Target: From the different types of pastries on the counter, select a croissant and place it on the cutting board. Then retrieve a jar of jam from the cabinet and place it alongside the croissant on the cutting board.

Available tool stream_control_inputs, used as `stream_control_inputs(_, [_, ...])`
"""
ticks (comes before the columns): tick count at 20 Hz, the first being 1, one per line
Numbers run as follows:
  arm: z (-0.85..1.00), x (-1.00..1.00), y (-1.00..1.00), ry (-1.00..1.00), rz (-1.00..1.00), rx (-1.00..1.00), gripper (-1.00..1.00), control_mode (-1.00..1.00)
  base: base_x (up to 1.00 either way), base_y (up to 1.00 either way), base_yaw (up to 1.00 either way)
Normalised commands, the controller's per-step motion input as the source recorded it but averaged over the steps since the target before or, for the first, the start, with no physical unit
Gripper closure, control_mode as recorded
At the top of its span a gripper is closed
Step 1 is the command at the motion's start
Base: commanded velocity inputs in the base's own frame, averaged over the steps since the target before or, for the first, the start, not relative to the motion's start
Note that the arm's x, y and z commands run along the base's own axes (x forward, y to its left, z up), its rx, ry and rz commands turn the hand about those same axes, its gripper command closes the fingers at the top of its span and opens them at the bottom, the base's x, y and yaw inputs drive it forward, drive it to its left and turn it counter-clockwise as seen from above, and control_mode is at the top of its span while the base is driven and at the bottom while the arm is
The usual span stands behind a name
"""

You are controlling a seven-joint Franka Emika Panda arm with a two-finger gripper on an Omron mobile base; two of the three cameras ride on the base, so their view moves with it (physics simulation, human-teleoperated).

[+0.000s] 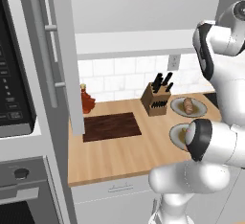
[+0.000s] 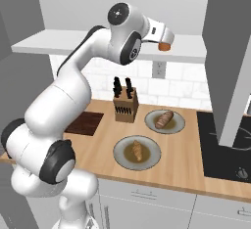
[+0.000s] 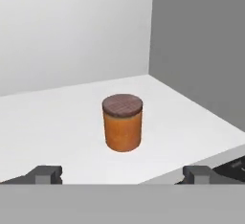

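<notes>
The orange-amber jar of jam (image 3: 122, 122) with its dark lid stands upright on the white shelf (image 3: 57, 122) inside the cabinet. My gripper (image 3: 122, 174) is open, its fingertips (image 3: 45, 174) spread wide just short of the jar, with nothing between them. From the right base the arm reaches up to the shelf, and the jar (image 2: 165, 47) peeks out under the hand. The golden-tan croissant (image 2: 137, 150) lies on a round plate (image 2: 120, 149) on the counter (image 2: 181, 164). The darker oblong pastry (image 2: 164, 119) sits on a second plate. The dark cutting board (image 1: 111, 126) lies bare on the counter.
The cabinet's grey door (image 1: 62, 50) hangs open over the counter's left end, and another door (image 2: 230, 61) stands at the right. A knife block (image 2: 126, 105), a reddish-brown bottle (image 1: 86, 99), the black cooktop (image 2: 225, 145) and the oven unit (image 1: 14, 98) surround the board.
</notes>
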Motion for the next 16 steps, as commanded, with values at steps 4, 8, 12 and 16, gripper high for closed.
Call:
stream_control_inputs(4, [0.0, 0.0, -0.15, 0.0, 0.0, 0.01, -1.0, -1.0, 0.0, 0.0, 0.0])
stream_control_inputs(8, [-0.11, -0.01, -0.13, 0.0, 0.0, 0.0, -1.0, -1.0, 0.0, 0.0, 0.0])
stream_control_inputs(12, [-0.43, 0.0, 0.04, 0.03, 0.0, -0.04, -1.0, -1.0, 0.0, 0.0, 0.0])
stream_control_inputs(16, [-0.42, 0.08, 0.07, 0.08, 0.01, -0.03, -1.0, -1.0, 0.0, 0.0, 0.0])
